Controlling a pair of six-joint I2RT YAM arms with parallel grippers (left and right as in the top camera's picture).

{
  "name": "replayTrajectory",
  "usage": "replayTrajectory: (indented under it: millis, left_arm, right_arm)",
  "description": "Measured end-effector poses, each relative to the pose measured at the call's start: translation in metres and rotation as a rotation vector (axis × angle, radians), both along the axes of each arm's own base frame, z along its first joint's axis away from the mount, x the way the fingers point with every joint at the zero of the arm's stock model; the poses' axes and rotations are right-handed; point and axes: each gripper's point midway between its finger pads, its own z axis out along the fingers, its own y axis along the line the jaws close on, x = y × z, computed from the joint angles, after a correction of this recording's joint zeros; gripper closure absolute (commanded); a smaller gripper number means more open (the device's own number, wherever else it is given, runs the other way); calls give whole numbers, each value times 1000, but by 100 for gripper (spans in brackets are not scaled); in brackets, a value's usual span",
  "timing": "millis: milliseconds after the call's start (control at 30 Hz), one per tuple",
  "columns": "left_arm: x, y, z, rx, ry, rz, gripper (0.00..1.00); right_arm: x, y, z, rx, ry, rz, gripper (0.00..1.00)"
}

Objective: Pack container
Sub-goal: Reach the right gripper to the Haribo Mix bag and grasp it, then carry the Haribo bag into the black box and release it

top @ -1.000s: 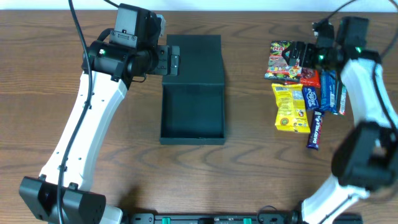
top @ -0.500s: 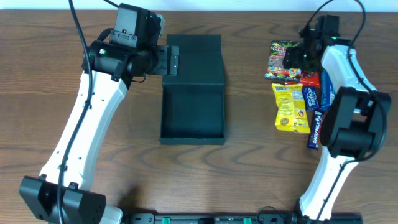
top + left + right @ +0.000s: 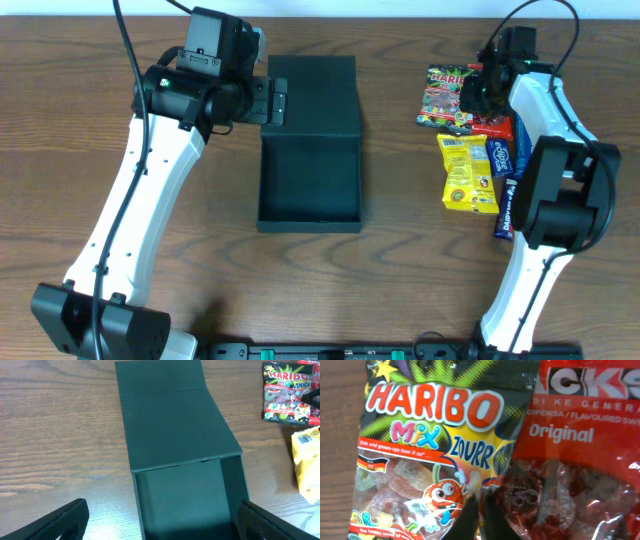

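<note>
The dark teal container (image 3: 310, 226) stands open at mid-table, its lid (image 3: 315, 95) folded back flat behind it. My left gripper (image 3: 275, 97) hovers open at the lid's left edge. In the left wrist view its gripper (image 3: 162, 506) has its wide-spread fingers either side of the box (image 3: 175, 435). My right gripper (image 3: 470, 98) is down on the snack pile. In the right wrist view that gripper (image 3: 487, 507) has its fingers pinched together on the right edge of the Haribo bag (image 3: 425, 450), next to a red sweets bag (image 3: 580, 450).
Right of the container lie the Haribo bag (image 3: 440, 95), the red bag (image 3: 497, 126), a yellow bag (image 3: 466, 172) and blue bars (image 3: 507, 208). The right arm arches over these snacks. Bare wooden table lies between the container and the pile.
My right gripper swung left onto the Haribo bag and closed on its edge; the bag has shifted slightly left. The left arm and container have not moved.
</note>
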Motion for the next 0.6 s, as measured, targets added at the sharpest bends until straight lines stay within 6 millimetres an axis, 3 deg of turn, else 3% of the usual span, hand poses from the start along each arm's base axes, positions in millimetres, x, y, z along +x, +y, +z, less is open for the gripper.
replayTrajectory:
  millis: [300,400,500,600]
  left_arm:
    - [1,3,0,24,-8,-2,5]
    - [1,4,0,31,-11,-1,5]
    - [3,8,-1,49,-16,12,5]
    - [5,15,-1,73,-24,32,5]
  right_arm:
    - [-1,10,0,31,10,-1,99]
    - [3,24,13,32,-9,27,99]
    - [11,45,53,36,-75,69,99]
    - [11,72,117,40,-174,123,99]
